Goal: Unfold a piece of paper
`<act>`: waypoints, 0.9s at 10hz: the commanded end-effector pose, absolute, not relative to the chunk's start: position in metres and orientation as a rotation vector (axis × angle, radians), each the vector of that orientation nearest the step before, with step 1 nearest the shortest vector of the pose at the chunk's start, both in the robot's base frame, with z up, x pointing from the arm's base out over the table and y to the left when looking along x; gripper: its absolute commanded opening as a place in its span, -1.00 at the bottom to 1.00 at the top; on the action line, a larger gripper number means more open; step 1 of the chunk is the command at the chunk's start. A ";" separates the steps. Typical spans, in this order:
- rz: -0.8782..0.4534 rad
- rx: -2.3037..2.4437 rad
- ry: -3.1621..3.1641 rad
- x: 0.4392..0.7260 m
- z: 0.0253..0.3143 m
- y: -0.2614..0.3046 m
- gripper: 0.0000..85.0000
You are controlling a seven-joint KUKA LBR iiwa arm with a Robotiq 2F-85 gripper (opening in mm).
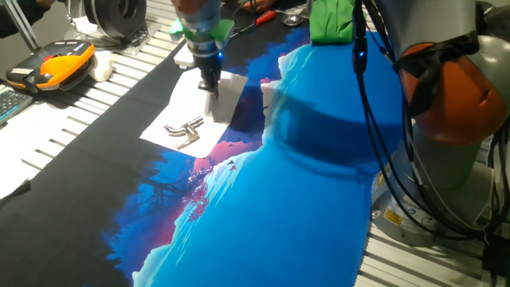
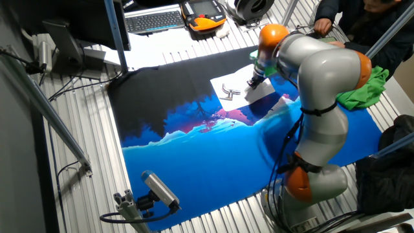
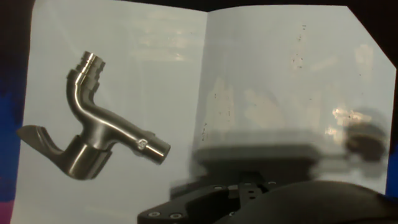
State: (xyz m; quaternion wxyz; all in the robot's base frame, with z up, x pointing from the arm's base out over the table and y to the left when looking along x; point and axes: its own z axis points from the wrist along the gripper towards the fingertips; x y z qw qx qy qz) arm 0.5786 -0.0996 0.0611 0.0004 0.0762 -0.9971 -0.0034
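The piece of paper (image 1: 199,112) lies open on the black far end of the blue-and-black mat (image 1: 303,199), its long axis running from the mat's far edge toward the middle, crease crossing it. A silvery metal fitting (image 1: 185,130) rests on the near half. The gripper (image 1: 209,86) hovers over the far half; its fingers are fully shut.

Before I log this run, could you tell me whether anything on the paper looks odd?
Yes: a silvery metal tap-like fitting lies on the left half of the piece of paper, beside the crease. The right half carries small dark specks.
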 end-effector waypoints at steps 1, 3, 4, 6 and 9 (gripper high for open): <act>-0.032 0.222 -3.125 0.577 0.063 -0.100 -1.00; -0.012 0.204 -3.115 0.573 0.072 -0.100 -1.00; -0.009 0.204 -3.110 0.571 0.075 -0.101 -1.00; -0.012 0.199 -3.113 0.572 0.075 -0.102 -1.00; -0.020 0.197 -3.121 0.571 0.075 -0.101 -1.00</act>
